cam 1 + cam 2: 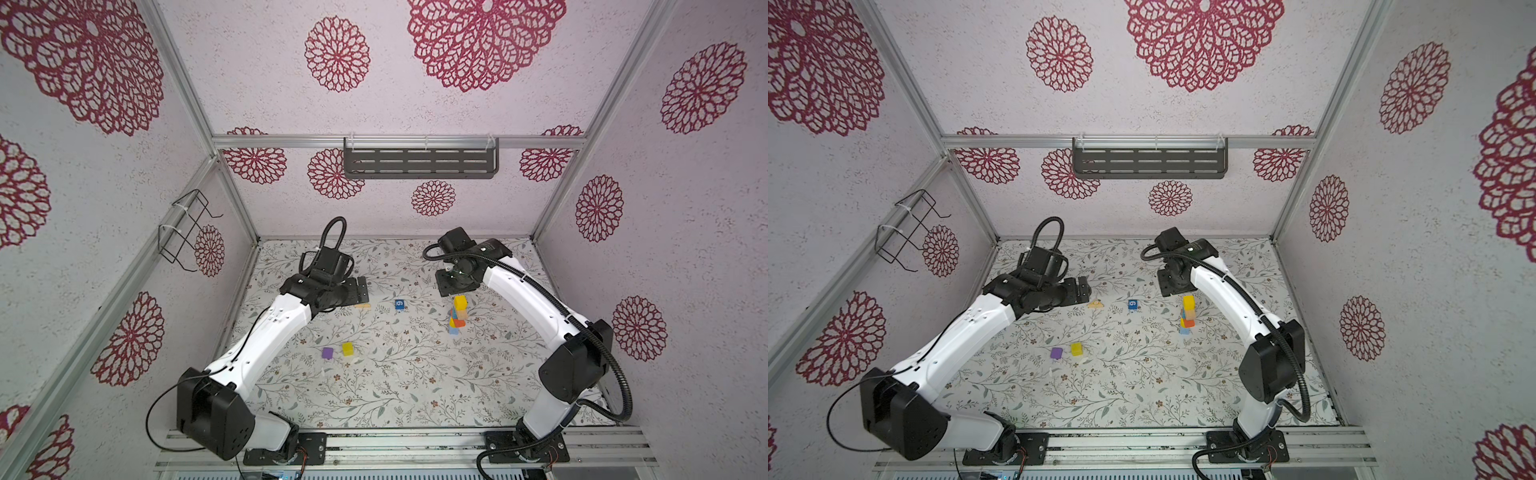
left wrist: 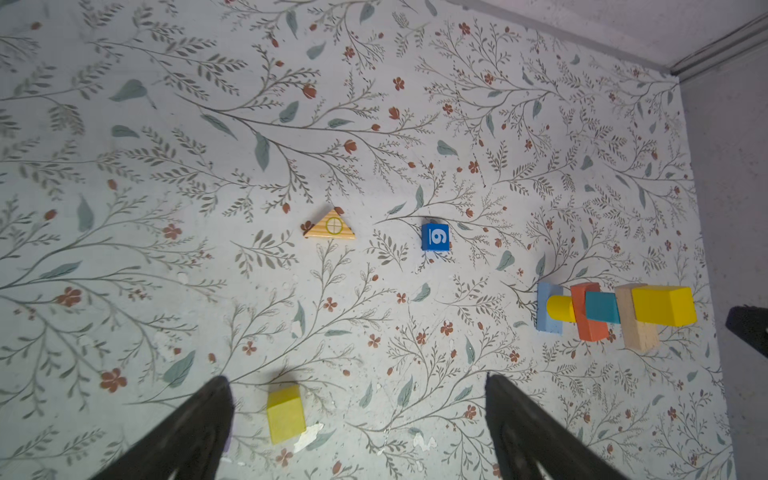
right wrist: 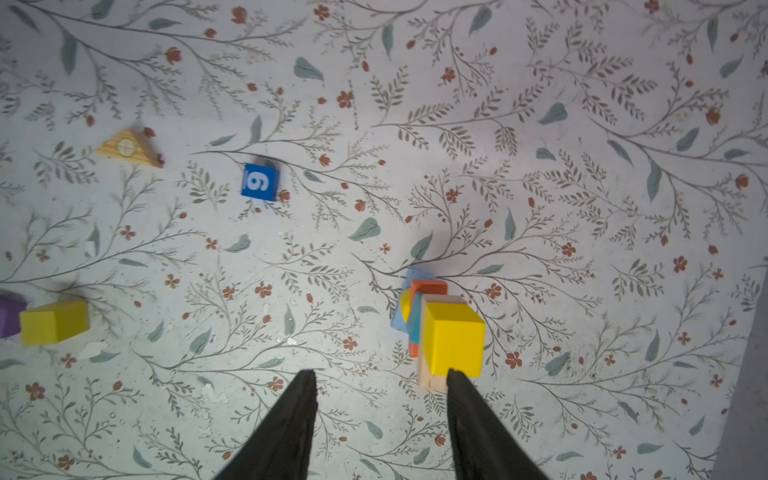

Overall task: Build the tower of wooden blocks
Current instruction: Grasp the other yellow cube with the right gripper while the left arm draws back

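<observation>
Right wrist view: the tower (image 3: pixel 440 328) stands upright on the floral table (image 3: pixel 582 208), built from a light blue base through yellow, orange, teal and tan pieces to a yellow cube on top. The layers sit offset, not flush. In both top views it stands on the right half of the table, close to the right arm.

The right gripper (image 3: pixel 380 374) hangs over the tower's far side. Its fingers are moderately apart and hold nothing; table and the lower end of the tan piece show between them. One fingertip overlaps the top cube's edge in this view; contact cannot be judged.

Left of the tower, and apart from it, lies the blue cube marked "6" (image 1: pixel 399 304). Further left lies a tan triangular block (image 1: pixel 1096 304), just beside the left gripper (image 2: pixel 357 376), whose fingers are spread wide and empty.

Well apart from the tower, toward the near left, a loose yellow cube (image 1: pixel 348 348) and a purple cube (image 1: pixel 327 353) sit close together. The left arm reaches over the table beside this pair.
</observation>
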You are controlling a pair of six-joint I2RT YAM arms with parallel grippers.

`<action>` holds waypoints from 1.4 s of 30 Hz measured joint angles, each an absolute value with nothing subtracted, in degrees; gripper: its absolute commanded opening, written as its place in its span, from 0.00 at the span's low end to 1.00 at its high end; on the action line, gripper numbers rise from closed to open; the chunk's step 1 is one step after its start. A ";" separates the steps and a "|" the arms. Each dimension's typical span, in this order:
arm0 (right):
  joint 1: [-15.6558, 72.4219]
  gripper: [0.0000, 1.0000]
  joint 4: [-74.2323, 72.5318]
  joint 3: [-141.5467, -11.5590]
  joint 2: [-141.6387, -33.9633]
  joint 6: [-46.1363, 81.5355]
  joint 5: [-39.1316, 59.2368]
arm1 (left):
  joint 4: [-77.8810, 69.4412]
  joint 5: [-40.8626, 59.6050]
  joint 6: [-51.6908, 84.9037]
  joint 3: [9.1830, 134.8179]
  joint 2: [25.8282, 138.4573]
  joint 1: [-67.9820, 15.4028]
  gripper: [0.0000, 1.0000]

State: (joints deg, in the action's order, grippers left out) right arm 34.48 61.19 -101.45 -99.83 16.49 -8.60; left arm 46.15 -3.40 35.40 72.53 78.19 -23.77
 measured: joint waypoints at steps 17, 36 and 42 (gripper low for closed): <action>53.52 0.53 56.34 -114.56 -122.85 23.24 -5.65 | 55.42 -4.34 36.71 58.85 54.17 -9.23 0.97; 63.29 0.64 47.81 -117.62 -132.99 33.61 -2.92 | 58.63 -0.43 32.27 58.13 47.27 -0.95 0.97; 63.37 0.62 48.53 -119.59 -135.00 34.76 -3.20 | 58.57 1.69 31.59 58.13 47.13 -0.60 0.97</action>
State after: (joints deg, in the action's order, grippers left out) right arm 63.37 48.53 -119.59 -135.00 34.76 -3.20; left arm 58.57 1.69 31.59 58.13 47.13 -0.60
